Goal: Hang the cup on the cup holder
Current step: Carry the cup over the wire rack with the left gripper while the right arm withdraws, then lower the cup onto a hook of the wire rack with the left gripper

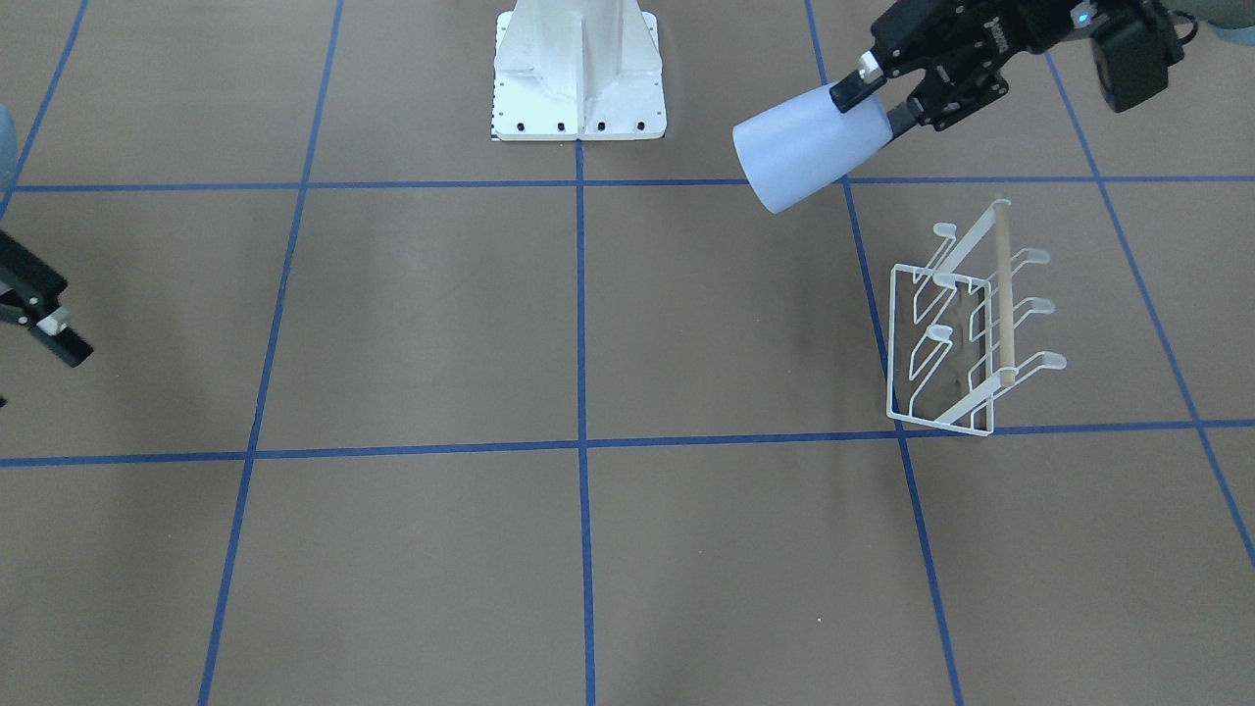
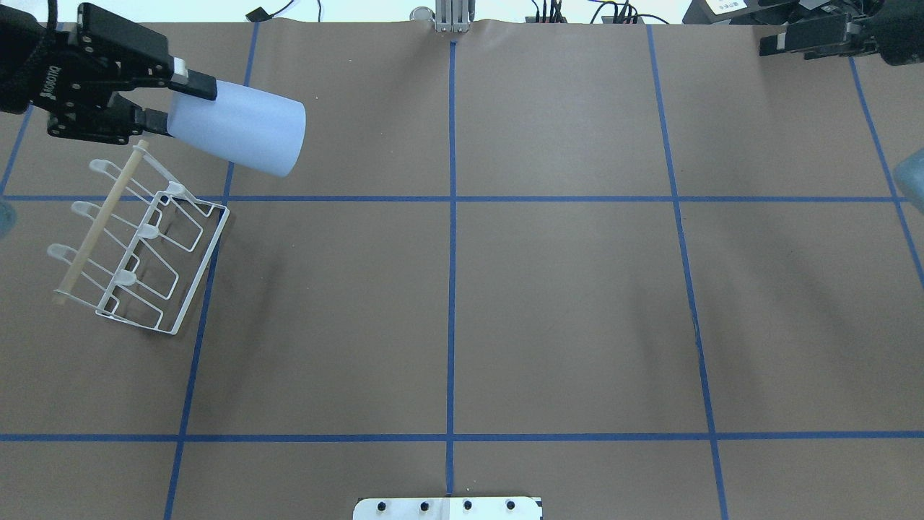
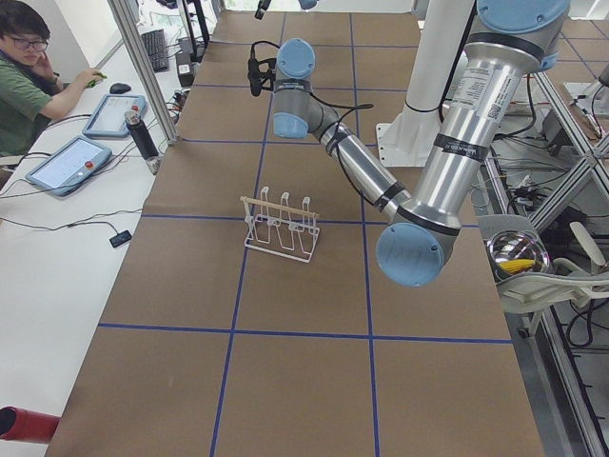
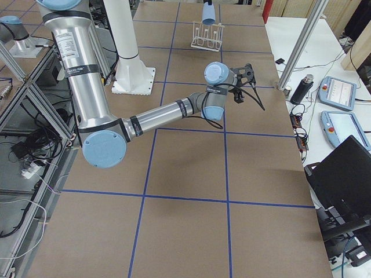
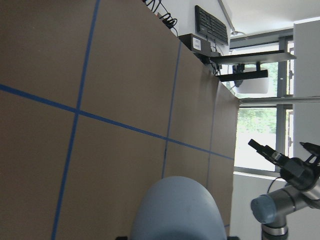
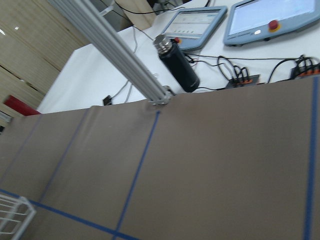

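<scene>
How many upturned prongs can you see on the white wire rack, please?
6: three in a row on each side of the white wire rack's light wooden dowel bar; none appears hidden.

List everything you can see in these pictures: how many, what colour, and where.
cup: one, pale blue-grey, tilted in the air above the cup holder, not touching it
cup holder: one, white wire with a wooden bar, standing on the table on the robot's left
table: one, brown with blue tape lines
base plate: one, white, middle of the robot's table edge
bottle: one, black, on the white desk beyond the table
person: one, green shirt, seated at that desk
left gripper: one, black, shut on the cup
right gripper: one, black, open and empty, raised on the table's right side
</scene>
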Controlling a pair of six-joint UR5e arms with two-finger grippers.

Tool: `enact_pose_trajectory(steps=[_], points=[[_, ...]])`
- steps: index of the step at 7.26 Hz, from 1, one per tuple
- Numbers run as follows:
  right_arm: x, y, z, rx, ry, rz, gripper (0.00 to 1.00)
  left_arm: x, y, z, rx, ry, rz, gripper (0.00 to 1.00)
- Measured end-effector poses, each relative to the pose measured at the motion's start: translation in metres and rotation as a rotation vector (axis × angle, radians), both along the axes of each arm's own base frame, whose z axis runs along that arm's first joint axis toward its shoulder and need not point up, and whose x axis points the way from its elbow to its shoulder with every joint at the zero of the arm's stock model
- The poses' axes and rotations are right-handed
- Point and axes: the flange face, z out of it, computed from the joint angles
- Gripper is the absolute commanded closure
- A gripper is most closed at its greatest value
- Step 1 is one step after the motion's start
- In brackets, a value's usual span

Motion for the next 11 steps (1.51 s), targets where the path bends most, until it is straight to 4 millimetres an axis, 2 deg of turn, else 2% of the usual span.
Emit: enact_pose_trajectory(steps=[2, 3, 4, 6, 8, 10, 11], points=[[0.041, -0.022, 0.037, 0.019, 0.288, -0.039, 0.00, -0.019, -0.014, 0.016, 0.056, -0.125, -0.021, 1.00], [0.056, -0.025, 0.054, 0.000, 0.381, -0.081, 0.00, -0.023, -0.018, 0.019, 0.084, -0.193, -0.020, 1.00], [0.067, -0.025, 0.071, -0.039, 0.443, -0.125, 0.00, -0.025, -0.019, 0.021, 0.116, -0.274, -0.022, 1.00], [0.078, -0.018, 0.103, -0.165, 0.496, -0.197, 0.00, -0.022, -0.016, 0.025, 0.174, -0.480, -0.023, 1.00], [0.081, -0.007, 0.123, -0.270, 0.512, -0.247, 0.00, -0.004, -0.008, 0.026, 0.235, -0.705, 0.022, 1.00], [0.082, 0.006, 0.143, -0.328, 0.513, -0.271, 0.00, 0.030, -0.006, 0.031, 0.281, -0.847, 0.088, 1.00], [0.083, 0.011, 0.151, -0.345, 0.511, -0.277, 0.00, 0.045, -0.013, 0.038, 0.289, -0.884, 0.113, 1.00]])
